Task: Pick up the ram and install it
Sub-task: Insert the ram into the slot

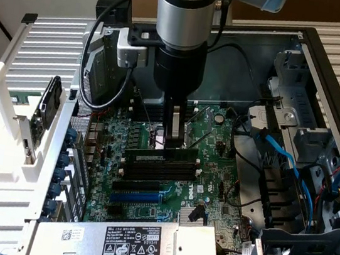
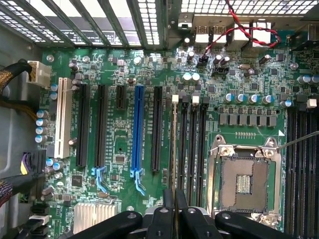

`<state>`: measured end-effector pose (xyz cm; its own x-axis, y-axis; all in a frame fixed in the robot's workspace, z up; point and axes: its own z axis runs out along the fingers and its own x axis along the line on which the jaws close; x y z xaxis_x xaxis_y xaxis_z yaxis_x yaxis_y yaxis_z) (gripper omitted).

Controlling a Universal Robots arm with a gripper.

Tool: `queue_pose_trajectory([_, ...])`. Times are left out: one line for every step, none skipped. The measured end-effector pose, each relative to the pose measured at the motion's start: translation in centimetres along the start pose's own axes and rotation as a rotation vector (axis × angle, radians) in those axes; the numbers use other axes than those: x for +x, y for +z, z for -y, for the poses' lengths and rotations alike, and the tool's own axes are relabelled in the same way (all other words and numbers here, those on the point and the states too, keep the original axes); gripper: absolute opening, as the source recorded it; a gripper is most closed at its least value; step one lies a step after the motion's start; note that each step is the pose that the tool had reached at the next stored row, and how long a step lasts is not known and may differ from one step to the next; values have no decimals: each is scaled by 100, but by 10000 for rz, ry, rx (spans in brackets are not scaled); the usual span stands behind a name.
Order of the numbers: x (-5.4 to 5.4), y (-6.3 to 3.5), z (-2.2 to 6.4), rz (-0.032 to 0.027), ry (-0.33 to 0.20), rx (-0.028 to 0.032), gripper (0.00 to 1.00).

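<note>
Nearest the case's front edge in the exterior view lies the labelled power supply (image 1: 122,244), and beyond it, on the motherboard (image 1: 219,141), come the blue expansion slot (image 1: 138,196) and then the bank of black memory slots (image 1: 157,171). At that bank the ram (image 1: 147,154) stands on its long edge, parallel to the slots, though I cannot tell which slot it meets or whether it is seated. The pincer (image 1: 173,144) comes straight down from the arm and is closed on the ram's upper edge near its middle; the wrist view shows its fingers (image 2: 167,216) pressed on either side of the thin stick, with the processor socket (image 2: 244,179) beyond the slots.
</note>
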<state>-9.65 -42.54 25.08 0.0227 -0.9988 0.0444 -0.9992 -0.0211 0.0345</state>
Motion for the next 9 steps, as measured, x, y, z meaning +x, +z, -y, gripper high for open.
queue_pose_trajectory([7, 1, 0, 2, 1, 0, 13])
queue_pose_trajectory([14, 2, 0, 6, 0, 0, 13])
queue_pose_trajectory([17, 3, -1, 14, 0, 0, 13])
queue_pose_trajectory([20, 4, -1, 31, 0, -1, 13])
queue_pose_trajectory([23, 6, -1, 53, -1, -1, 13])
queue_pose_trajectory([26, 9, -1, 74, -1, -2, 13])
queue_pose_trajectory([28, 11, -1, 98, -2, -5, 13])
queue_pose_trajectory([29, 14, -1, 119, -3, -6, 13])
queue_pose_trajectory([29, 17, -1, 130, -3, -9, 13])
